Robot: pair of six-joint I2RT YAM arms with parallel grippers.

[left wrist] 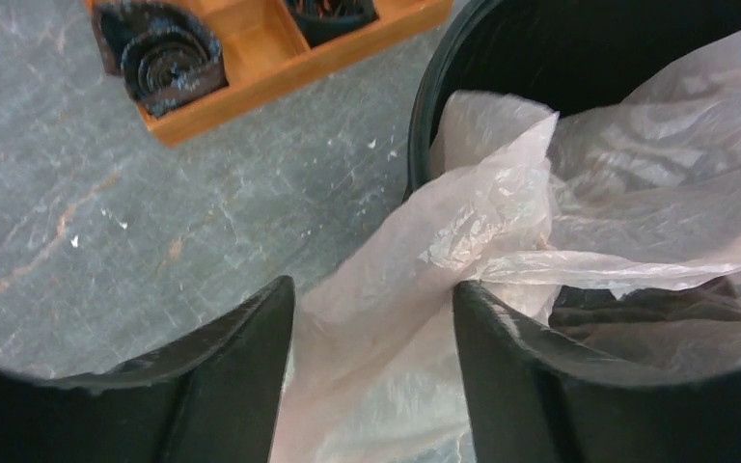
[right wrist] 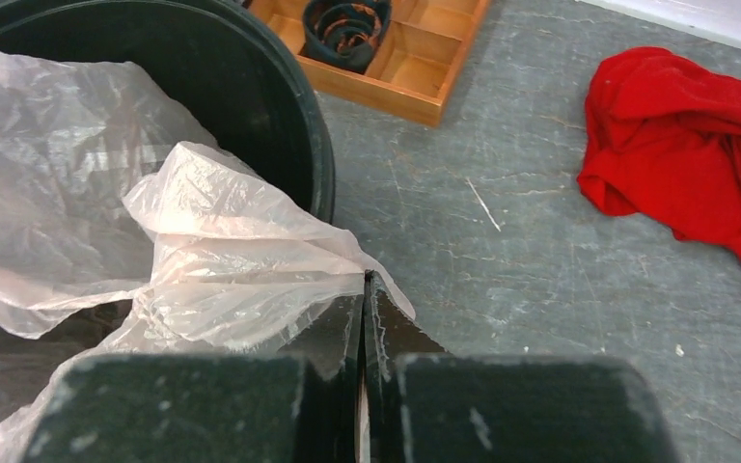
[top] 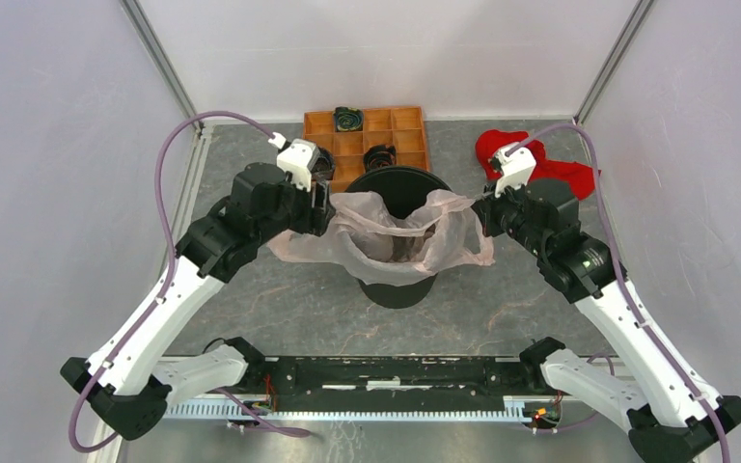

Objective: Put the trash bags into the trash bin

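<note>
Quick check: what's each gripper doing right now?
Left gripper: open, jaws apart, with trash bag film lying between them, not clamped.
Right gripper: shut on the trash bag's edge.

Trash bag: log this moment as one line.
state: trash bag draped over trash bin rim | left tool: open, film between jaws | right tool: shut on trash bag
</note>
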